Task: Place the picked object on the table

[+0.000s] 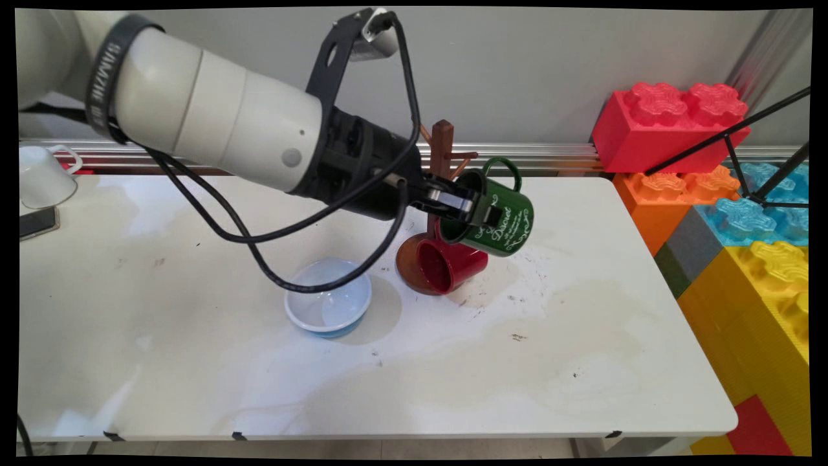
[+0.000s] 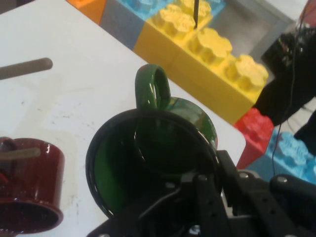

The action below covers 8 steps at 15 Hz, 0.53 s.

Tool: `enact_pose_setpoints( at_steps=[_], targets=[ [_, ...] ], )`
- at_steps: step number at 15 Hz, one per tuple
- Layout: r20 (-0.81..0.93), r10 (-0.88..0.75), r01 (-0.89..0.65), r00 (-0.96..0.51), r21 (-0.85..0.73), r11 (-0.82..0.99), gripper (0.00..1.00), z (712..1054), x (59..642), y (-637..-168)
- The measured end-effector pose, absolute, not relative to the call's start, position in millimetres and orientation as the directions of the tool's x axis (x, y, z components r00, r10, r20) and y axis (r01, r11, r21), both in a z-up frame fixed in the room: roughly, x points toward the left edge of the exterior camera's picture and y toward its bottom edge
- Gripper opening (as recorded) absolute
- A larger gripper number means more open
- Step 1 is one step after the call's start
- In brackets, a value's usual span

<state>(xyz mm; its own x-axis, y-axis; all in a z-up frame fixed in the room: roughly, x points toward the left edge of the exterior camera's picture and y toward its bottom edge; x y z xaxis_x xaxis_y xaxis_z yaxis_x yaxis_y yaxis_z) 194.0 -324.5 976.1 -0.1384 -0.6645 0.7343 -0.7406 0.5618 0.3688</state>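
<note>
Claw (image 1: 482, 210) pinching the rim of a green mug (image 1: 501, 220), one finger inside, holding it tipped, handle uppermost, clear of the table (image 1: 582, 336). Just below hangs a red mug (image 1: 449, 265) on the mug tree (image 1: 442, 145); lower left, a blue bowl (image 1: 328, 304).

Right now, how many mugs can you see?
3: a green mug held up in the claw, a red mug hanging low on the mug tree, and a white mug at the table's far-left edge.
</note>
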Motion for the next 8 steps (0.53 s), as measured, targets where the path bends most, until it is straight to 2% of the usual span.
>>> enact_pose_setpoints(
  at_steps=[8],
  targets=[
    [0.685, -0.668, -0.747, -0.292, 0.272, 0.606, 0.0, 995, 211, -319]
  ],
)
